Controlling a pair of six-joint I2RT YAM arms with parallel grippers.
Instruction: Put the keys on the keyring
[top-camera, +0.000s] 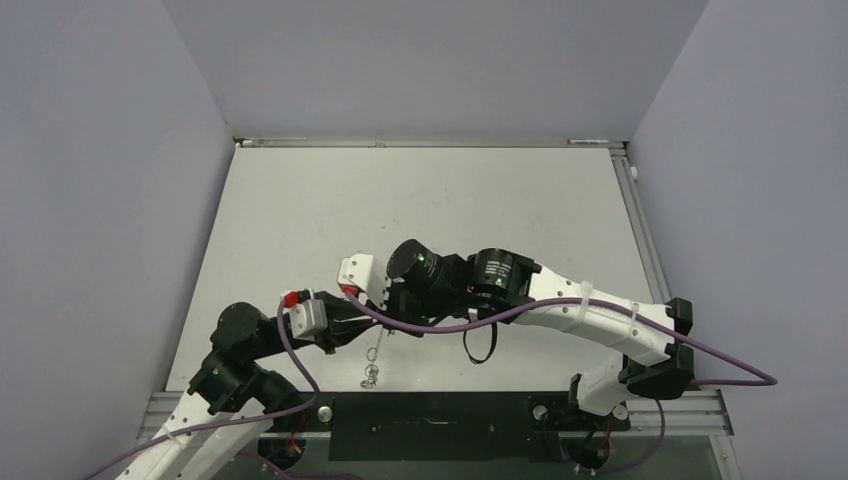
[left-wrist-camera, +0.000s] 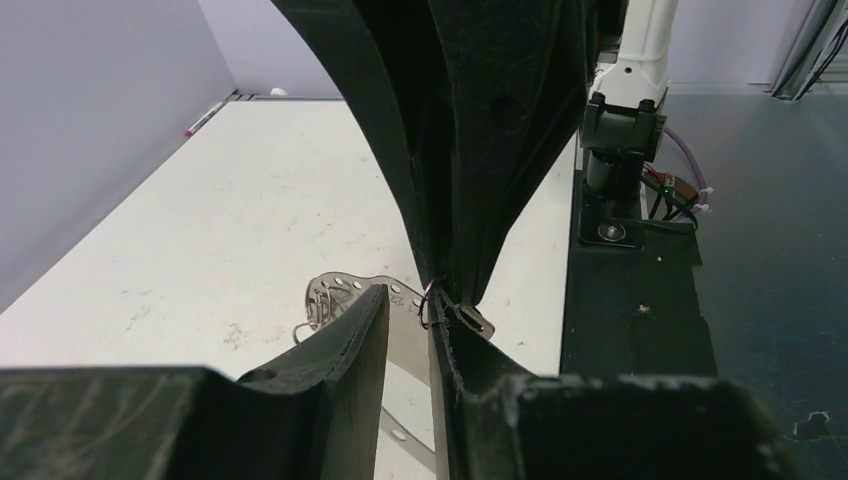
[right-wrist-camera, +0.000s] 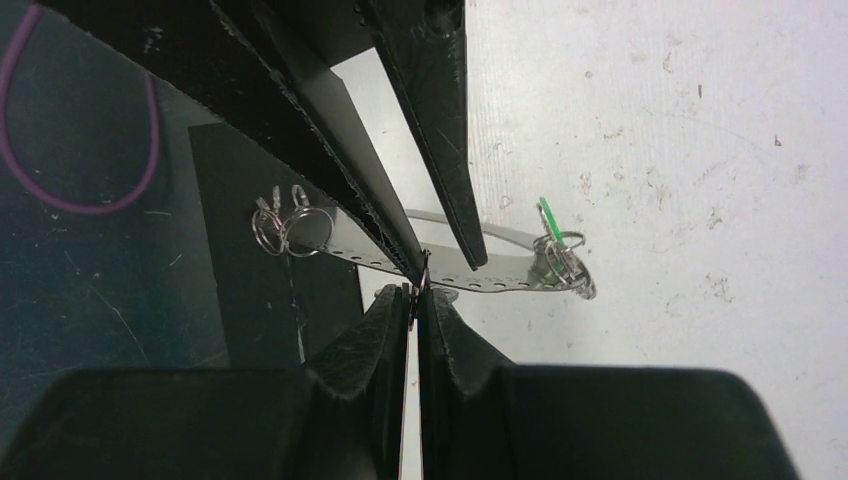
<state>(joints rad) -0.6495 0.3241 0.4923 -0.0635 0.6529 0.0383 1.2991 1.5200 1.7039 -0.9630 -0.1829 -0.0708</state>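
A thin wire keyring (left-wrist-camera: 427, 303) is pinched between the fingertips of my right gripper (right-wrist-camera: 413, 292), which is shut on it. The end of a perforated metal strip sticks out beside the ring, behind my left gripper's right finger. My left gripper (left-wrist-camera: 409, 305) meets the right one tip to tip. Its jaws stand narrowly apart and hold nothing. The same strip (right-wrist-camera: 500, 280) shows in the gap behind them. The strip carries small wire rings (right-wrist-camera: 285, 228) at one end and more rings with a green tag (right-wrist-camera: 547, 217) at the other. In the top view the grippers' meeting point is hidden by the arms.
The strip's lower end and a ring (top-camera: 369, 377) lie near the table's front edge (top-camera: 430, 398). The dark base rail (left-wrist-camera: 640, 300) and the right arm's mount (left-wrist-camera: 620, 120) are close by. Purple cables (top-camera: 450, 325) drape across both arms. Grey walls enclose the table.
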